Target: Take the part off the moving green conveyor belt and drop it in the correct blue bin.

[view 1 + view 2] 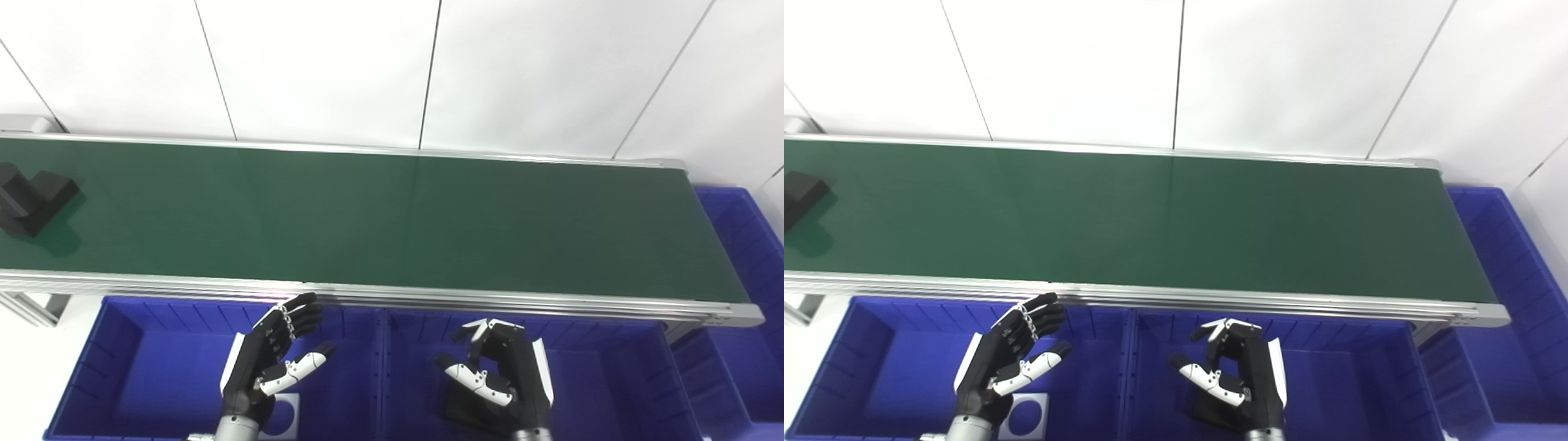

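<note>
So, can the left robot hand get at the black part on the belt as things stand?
Probably not yet. The left robot hand hangs open over the blue bin, while the black part sits at the belt's far left edge. Nothing lies between them.

Both head cameras look steeply down from close above the near edge, sharing the green conveyor belt (392,220) mid-frame and blue bins (1286,373) below, the right eye view shifted slightly rightward.
</note>
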Robot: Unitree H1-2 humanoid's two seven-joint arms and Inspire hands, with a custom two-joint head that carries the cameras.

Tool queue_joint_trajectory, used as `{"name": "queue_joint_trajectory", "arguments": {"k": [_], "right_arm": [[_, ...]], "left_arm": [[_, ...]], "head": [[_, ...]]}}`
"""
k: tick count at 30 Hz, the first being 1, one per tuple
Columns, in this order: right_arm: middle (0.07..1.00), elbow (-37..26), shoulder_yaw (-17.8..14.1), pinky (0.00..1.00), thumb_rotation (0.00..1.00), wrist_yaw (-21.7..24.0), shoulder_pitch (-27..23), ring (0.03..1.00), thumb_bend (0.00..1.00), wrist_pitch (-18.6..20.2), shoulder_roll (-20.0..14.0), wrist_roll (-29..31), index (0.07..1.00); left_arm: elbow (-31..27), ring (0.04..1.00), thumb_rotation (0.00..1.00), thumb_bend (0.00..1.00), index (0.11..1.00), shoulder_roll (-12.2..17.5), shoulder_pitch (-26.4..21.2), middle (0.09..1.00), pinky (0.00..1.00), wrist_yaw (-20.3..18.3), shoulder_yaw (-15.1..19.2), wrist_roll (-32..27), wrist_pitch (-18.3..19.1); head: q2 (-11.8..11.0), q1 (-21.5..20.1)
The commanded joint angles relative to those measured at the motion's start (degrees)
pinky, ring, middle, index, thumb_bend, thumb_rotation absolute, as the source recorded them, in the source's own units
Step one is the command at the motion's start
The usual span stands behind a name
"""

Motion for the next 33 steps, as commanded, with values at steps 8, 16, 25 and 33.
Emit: {"name": "queue_joint_trajectory", "arguments": {"k": [8,16,25,33], "right_arm": [[1.000,-3.17,1.48,1.00,0.44,4.61,-0.18,0.999,0.93,2.21,-2.01,0.42,1.000],[1.000,-2.60,0.98,0.89,0.30,4.14,-0.11,0.983,0.87,1.72,-1.29,-0.10,1.000],[0.913,-0.53,0.02,0.78,0.14,3.70,-0.05,0.872,0.77,-1.12,-2.40,-0.90,0.911],[0.890,2.94,-1.56,0.75,0.03,5.47,-1.54,0.846,0.71,-3.21,-5.45,3.64,0.881]], "left_arm": [[-1.77,0.730,0.00,0.56,0.747,-0.14,-0.40,0.729,0.77,0.06,0.06,-0.14,-1.24],[-1.62,0.729,0.00,0.55,0.744,-0.16,-0.27,0.726,0.77,0.14,-0.03,0.22,-1.54],[1.17,0.710,0.00,0.60,0.737,-1.65,0.24,0.712,0.76,1.22,-1.00,2.40,-3.82],[7.95,0.709,0.00,0.68,0.735,-5.15,-0.63,0.711,0.76,4.46,-3.71,8.17,-9.44]], "head": [[0.07,0.14],[-0.58,0.89],[-6.03,13.22],[-14.53,32.01]]}}
